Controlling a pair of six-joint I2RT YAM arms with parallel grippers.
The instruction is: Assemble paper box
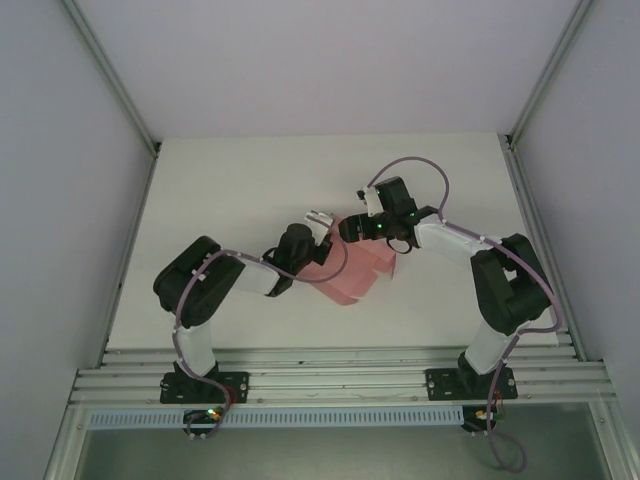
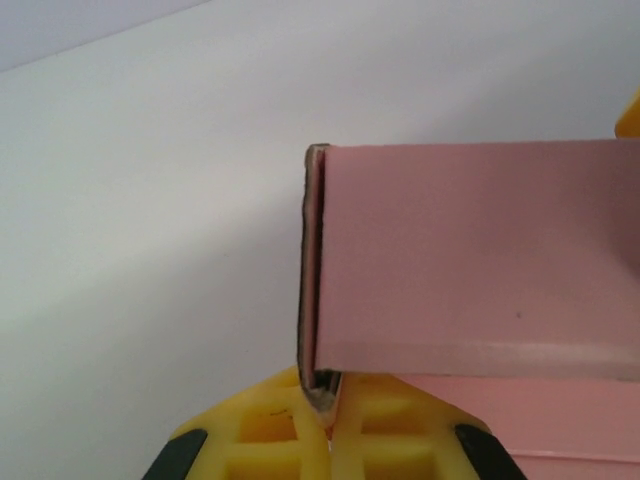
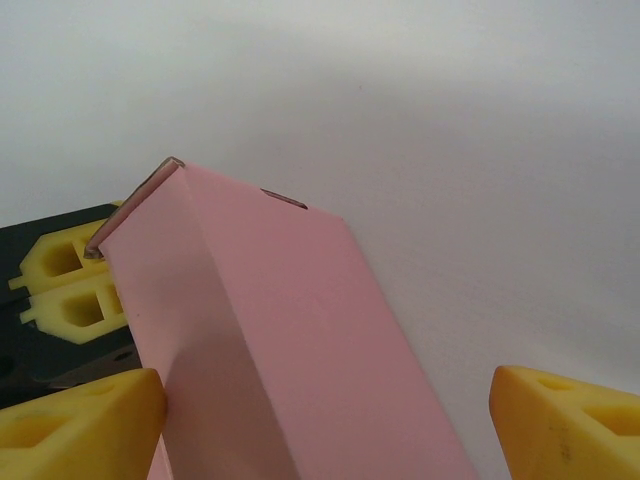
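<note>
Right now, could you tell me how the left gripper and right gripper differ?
The left gripper is shut, pinching the paper box by a folded edge; the right gripper is open, straddling it. The left fingers meet; the right fingers stand wide apart. Both have yellow fingers.

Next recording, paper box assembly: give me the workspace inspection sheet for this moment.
Surface: white table, matte and plain.
Job's things: pink paper box, partly folded, mid-table between both arms.
Clutter: nothing seen.
Tools: left tool shut on a folded edge of the box; right tool open, straddling the box, one finger close beside its side.
Cables: purple cables run along both arms, one looping above the right wrist.
Surroundings: pale enclosure walls; aluminium rails at the near edge.
</note>
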